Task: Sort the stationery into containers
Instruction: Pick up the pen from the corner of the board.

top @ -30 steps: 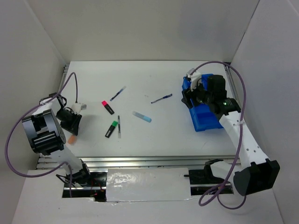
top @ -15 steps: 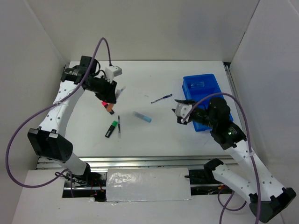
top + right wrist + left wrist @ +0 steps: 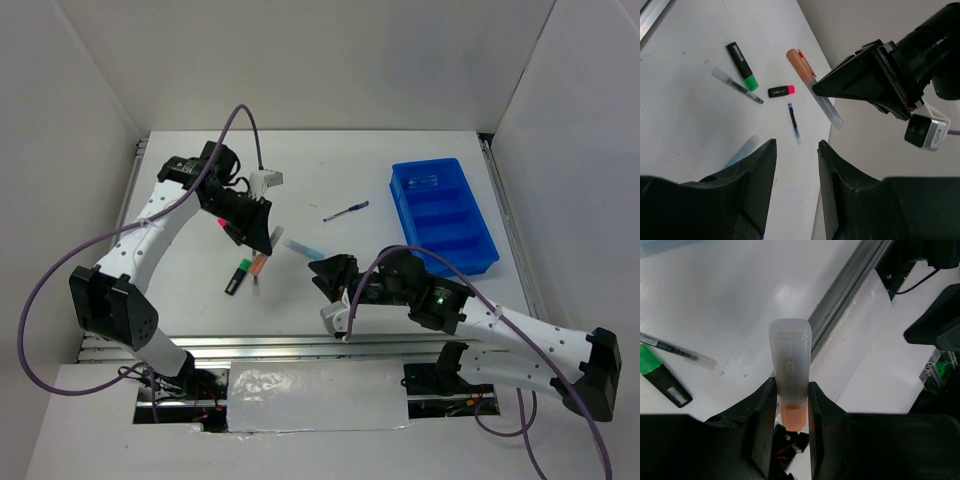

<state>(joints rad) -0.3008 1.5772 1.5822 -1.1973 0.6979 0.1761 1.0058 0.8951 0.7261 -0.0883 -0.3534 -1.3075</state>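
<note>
Left jaws clamp a frosted translucent marker (image 3: pixel 790 355) (orange cap); right jaws parted, holding nothing.

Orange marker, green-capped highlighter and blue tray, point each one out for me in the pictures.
orange marker (image 3: pixel 790 360), left wrist view, on its pale translucent end.
green-capped highlighter (image 3: pixel 742 64), right wrist view, on its black body.
blue tray (image 3: pixel 465 268), top external view, on its near end wall.
</note>
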